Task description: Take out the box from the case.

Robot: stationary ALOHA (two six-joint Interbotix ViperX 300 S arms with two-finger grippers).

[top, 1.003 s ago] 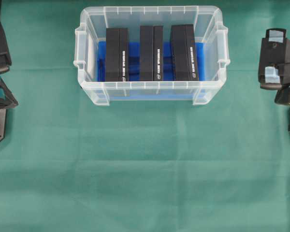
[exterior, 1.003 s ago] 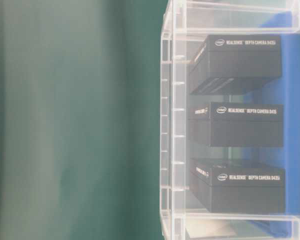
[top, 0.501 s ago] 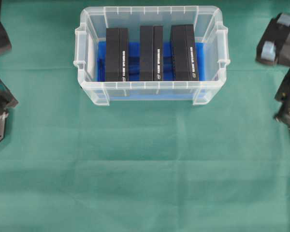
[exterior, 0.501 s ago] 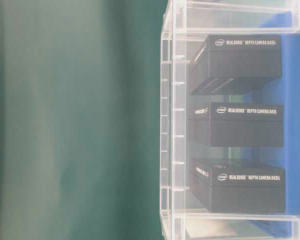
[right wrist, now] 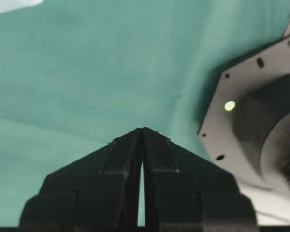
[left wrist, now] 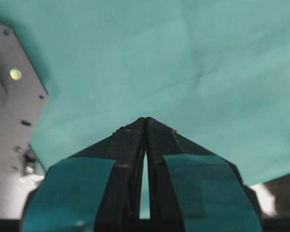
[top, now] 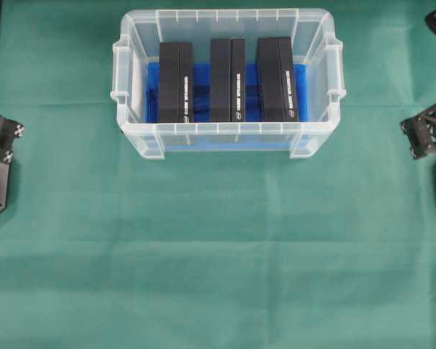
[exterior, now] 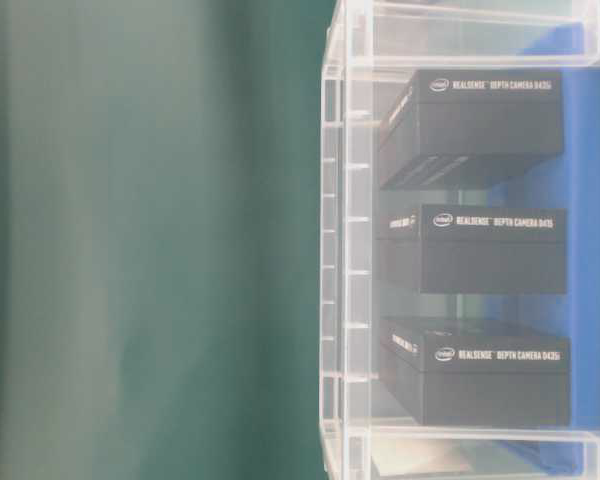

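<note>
Overhead view shows both my arms have swung back toward the counter's [top: 218,247] edges, my left jaws [left wrist: 145,123] and right jaws [right wrist: 142,131] pressed shut and empty, while three black RealSense boxes [top: 227,80] remain untouched inside the case [top: 225,134].

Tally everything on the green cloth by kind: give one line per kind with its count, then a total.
Black boxes: 3, standing side by side inside the case, left, middle, right
Clear plastic case: 1
Blue cloth lining the bottom of the case: 1
Total: 5
</note>
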